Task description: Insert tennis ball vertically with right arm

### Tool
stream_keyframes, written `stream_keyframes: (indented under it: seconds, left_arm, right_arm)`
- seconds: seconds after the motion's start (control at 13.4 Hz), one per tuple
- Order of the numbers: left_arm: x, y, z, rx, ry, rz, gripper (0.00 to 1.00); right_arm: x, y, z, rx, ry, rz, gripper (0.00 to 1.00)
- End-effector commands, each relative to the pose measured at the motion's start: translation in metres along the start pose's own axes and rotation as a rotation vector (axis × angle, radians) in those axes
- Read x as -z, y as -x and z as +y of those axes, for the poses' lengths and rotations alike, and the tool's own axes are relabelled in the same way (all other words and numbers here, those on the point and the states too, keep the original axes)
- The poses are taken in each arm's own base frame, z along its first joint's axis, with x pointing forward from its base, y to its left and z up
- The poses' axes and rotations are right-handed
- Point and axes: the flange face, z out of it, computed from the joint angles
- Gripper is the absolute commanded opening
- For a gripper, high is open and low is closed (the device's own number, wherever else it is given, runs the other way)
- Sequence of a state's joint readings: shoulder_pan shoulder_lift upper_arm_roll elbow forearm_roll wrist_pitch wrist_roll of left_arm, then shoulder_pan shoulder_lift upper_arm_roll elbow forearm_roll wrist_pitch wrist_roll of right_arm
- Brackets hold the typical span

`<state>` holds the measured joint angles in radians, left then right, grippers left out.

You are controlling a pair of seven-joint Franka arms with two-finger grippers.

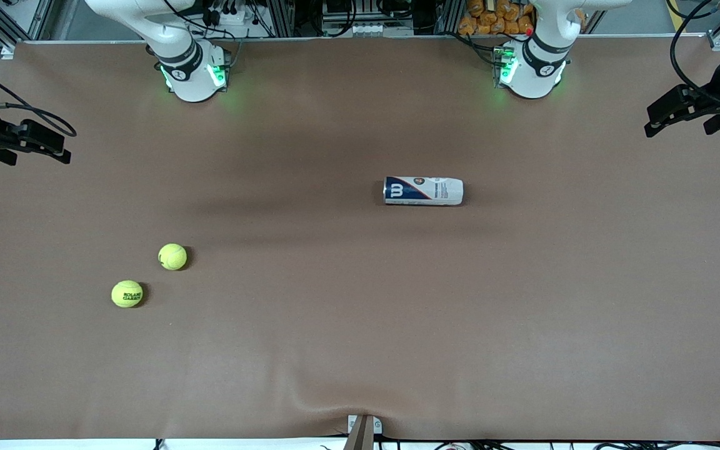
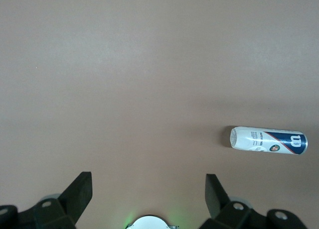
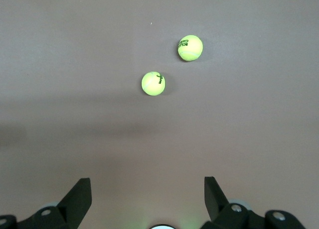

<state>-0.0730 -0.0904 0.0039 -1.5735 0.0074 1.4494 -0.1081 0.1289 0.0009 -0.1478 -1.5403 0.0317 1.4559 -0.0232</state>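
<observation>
Nothing started yet — both tennis balls [image 1: 172, 256] sit lower left, can [image 1: 423, 190] lying sideways mid-frame; right gripper [image 3: 147, 199] and left gripper [image 2: 148, 199] spread, empty, waiting at the edges.

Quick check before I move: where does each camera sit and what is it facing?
Front view: high across the table, facing both bases; right claw, left claw, both open.
Left wrist view: on the left wrist, looking down past its claw at the lying can.
Right wrist view: past its claw at two tennis balls.
Front shares can and balls.
</observation>
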Motion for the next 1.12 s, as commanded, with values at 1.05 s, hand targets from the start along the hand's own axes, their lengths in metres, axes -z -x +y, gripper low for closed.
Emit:
stream_keyframes:
  seconds: [1.05]
  left_arm:
    - [-0.052, -0.015, 0.094, -0.184, -0.029, -0.116, 1.00]
  right_arm:
    - [-0.021, -0.019, -0.029, 0.039, 0.014, 0.029, 1.00]
